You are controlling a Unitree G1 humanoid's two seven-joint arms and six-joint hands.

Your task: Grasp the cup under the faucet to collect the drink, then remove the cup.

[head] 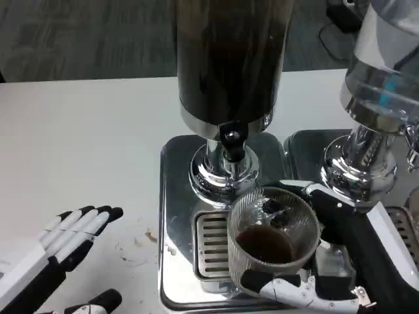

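A ribbed clear glass cup (273,230) holding dark drink is gripped by the right hand (327,261), fingers wrapped around its wall, above the slotted drip grille (211,243) just below the black faucet (230,139) of the dark-filled dispenser (229,59). The left hand (69,239) is held open, fingers spread, above bare white table (78,144) well apart from the steel base's edge (163,216).

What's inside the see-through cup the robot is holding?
The clear ribbed plastic cup, held by the right hand, has dark brown drink pooled at the bottom. The liquid hides the cup's floor.
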